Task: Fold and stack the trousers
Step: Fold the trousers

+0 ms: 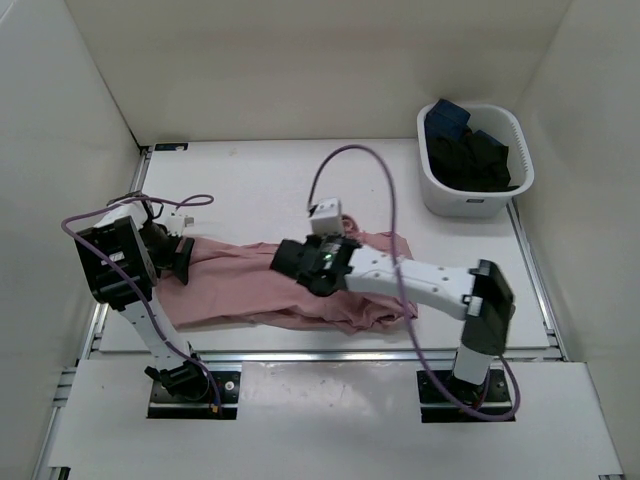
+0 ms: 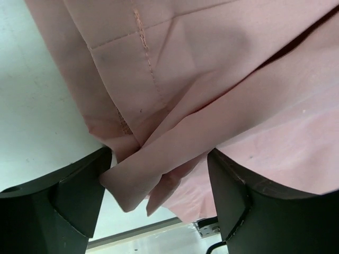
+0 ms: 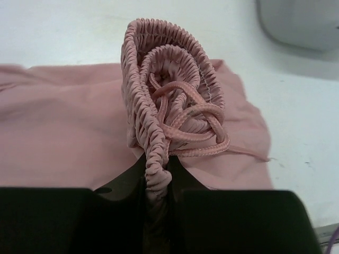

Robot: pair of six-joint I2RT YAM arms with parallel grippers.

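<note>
With the right gripper (image 3: 158, 182) clamped on the waistband (image 3: 159, 84) and the left gripper (image 2: 159, 159), jaws spread, astride the leg hem (image 2: 132, 185), note the trousers (image 1: 250, 285) stretch lengthwise between them on the table (image 1: 260, 180).

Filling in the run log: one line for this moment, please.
trousers: lying on table; left gripper: open around leg end; right gripper: shut on waistband

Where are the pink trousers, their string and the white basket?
trousers (image 1: 245, 288): top view, middle of the leg cloth.
string (image 3: 198, 151): right wrist view, lowest loop of the cord.
basket (image 1: 468, 205): top view, its near white wall.
</note>
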